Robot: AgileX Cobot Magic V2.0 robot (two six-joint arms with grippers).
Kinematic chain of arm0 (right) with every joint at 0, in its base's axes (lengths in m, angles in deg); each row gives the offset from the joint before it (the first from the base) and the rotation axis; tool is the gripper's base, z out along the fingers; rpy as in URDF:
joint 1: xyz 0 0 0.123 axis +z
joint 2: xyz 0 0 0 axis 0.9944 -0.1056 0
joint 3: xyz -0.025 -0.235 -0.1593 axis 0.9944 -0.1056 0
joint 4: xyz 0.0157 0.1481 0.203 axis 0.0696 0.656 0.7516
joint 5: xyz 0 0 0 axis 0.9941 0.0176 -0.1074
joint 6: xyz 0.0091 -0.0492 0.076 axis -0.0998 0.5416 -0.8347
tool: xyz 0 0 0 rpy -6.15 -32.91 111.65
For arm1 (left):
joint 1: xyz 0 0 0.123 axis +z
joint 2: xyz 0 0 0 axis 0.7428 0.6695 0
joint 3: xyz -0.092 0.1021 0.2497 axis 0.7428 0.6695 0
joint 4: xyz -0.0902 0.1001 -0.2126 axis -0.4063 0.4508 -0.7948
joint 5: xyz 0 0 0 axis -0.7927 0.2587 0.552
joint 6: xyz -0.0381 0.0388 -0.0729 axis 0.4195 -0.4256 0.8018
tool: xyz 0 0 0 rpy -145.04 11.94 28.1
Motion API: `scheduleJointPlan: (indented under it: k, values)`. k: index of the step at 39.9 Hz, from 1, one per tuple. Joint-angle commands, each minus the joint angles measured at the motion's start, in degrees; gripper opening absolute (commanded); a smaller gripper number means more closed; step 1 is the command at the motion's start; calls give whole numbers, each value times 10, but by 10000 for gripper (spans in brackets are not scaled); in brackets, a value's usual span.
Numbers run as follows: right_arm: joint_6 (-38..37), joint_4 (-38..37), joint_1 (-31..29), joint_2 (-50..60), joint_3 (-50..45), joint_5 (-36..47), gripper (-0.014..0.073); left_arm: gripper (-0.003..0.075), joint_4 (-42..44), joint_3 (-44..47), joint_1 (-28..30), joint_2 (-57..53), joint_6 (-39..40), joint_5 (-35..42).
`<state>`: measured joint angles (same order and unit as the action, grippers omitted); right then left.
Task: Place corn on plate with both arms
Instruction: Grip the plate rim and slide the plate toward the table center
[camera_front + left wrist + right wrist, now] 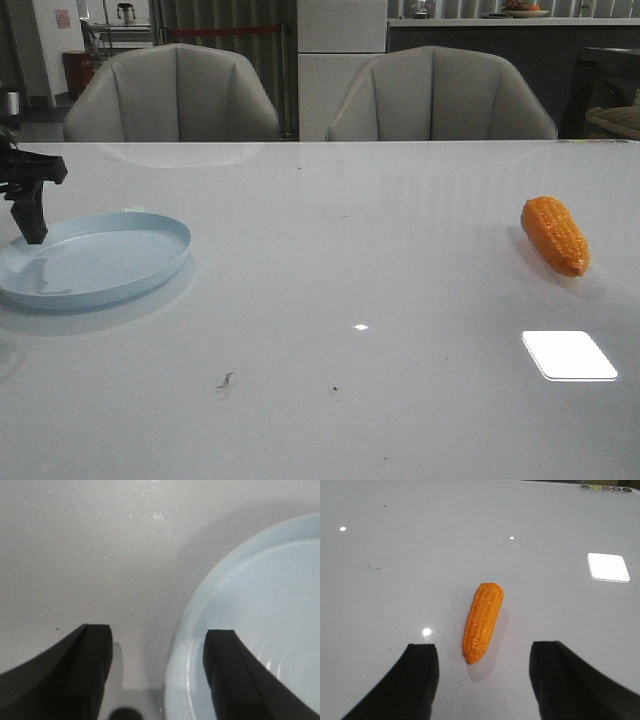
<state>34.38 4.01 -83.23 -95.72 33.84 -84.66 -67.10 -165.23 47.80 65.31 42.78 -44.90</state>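
Reaching stage, nothing gripped. Corn [556,235] lying on tabletop [340,300], far right, well apart from plate [95,262]. Right gripper [482,680] held high, off to the side of corn, jaws wide. Left gripper [157,675] straddling plate rim, jaws wide. Next, likely: left gripper lowering and closing on plate rim.

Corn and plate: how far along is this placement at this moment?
Nothing is placed yet. The corn lies on the table's right side, far from the empty plate on the left. In hand: the left pincer is open astride the plate's rim, and the right pincer is open high over the table, the corn ungrasped. Left to do: grasp, carry, set down.
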Motion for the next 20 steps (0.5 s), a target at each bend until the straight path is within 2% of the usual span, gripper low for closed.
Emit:
scheduleJointPlan:
  k: [1, 9, 11, 14, 18, 19, 20]
  values:
    - [-1, 2, 1, 5, 20, 43, 506, 454, -14, -16, -3, -15, 4, -3]
    - [-1, 2, 1, 5, 20, 43, 506, 453, -19, -16, -3, 2, 4, -19]
    - [-1, 2, 1, 5, 20, 43, 506, 431, -21, -16, -3, 3, 4, -19]
    - [-1, 2, 1, 5, 20, 43, 506, 329, -22, -16, -3, 3, 0, -23]
    - [-1, 2, 1, 5, 20, 43, 506, 93, -22, -16, -3, 3, 0, -31]
    - [-1, 2, 1, 5, 20, 43, 506, 76, -22, -16, -3, 3, 0, -32]
    - [-1, 2, 1, 5, 20, 43, 506, 101, -22, -16, -3, 3, 0, -32]
